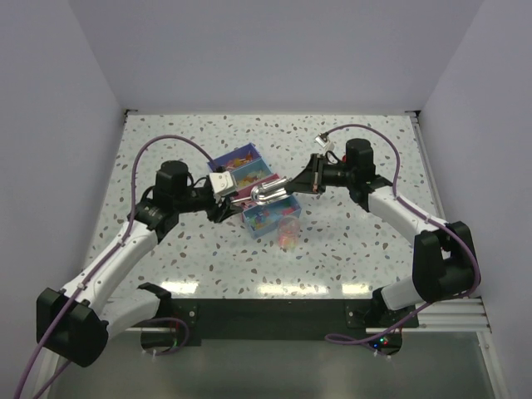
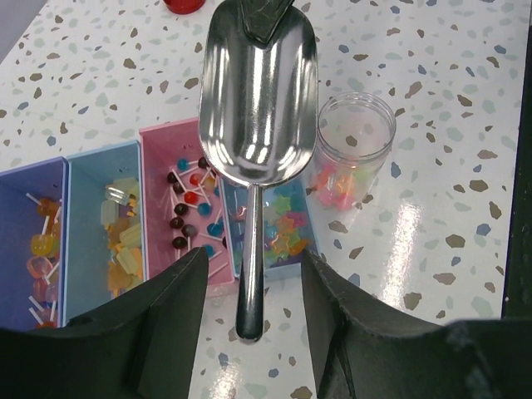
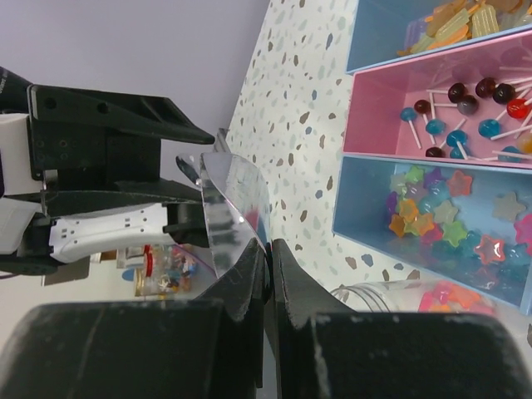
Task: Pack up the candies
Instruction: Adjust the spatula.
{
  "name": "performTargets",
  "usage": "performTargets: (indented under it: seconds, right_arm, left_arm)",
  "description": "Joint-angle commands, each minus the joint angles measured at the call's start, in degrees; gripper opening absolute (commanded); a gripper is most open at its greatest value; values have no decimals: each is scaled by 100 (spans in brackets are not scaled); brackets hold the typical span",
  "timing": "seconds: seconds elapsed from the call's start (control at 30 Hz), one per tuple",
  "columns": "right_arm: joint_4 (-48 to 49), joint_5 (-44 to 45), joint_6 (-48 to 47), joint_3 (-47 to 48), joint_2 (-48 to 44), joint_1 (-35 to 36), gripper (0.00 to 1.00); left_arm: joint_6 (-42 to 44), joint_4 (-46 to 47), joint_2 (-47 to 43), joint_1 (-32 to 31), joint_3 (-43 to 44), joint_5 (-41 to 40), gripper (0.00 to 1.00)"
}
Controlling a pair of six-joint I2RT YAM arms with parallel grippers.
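- One bench (image 1: 166,137): flat, pale terrazzo speckled with brown and grey chips. It carries the tray.
- Two arms, white shells with black joints. The left arm (image 1: 125,249) and the right arm (image 1: 399,212) reach toward the tray from opposite ends.
- One tray (image 2: 68,241): smooth plastic, rectangular, split into four long compartments side by side. They are purple, light blue, pink and blue.
- One scoop (image 2: 258,100): polished metal with a rounded trough bowl and a thin straight handle. It is held in the air over the tray's blue compartment.
- Two tools, both black.
  - The left tool (image 2: 249,283) has its fingers apart on either side of the scoop handle, with a gap showing on each side, at the tray's near long side.
  - The right tool (image 3: 268,258) has its fingers pressed together, clamped on the rim of the scoop's bowl.
- One jar (image 2: 353,141): clear, round and open-topped. It stands just beside the tray's blue end.
- One lid (image 2: 184,5): red and round, cut by the picture edge. It lies apart from the tray's far long side.
- The candies (image 2: 187,208) are many and fill all four tray compartments.
  - Purple: amber and pink lollipops.
  - Light blue: yellowish blocks.
  - Pink: dark, red and blue ball lollipops on white sticks.
  - Blue: glossy star shapes.
  - A small heap also sits in the bottom of the jar.
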Motion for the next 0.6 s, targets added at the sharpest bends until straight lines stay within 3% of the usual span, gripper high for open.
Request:
performTargets:
  seconds: [0.0, 0.3, 0.57]
  right_arm:
    - [378, -214, 143, -12, -3, -20, 0]
    - [668, -214, 345, -127, 32, -12, 0]
    - [809, -197, 424, -206, 67, -20, 0]
  left_arm:
    - [-193, 627, 37, 75, -93, 324, 52]
    - [-632, 1217, 107, 93, -313, 306, 42]
    - [-1019, 1753, 90, 93, -488, 306, 25]
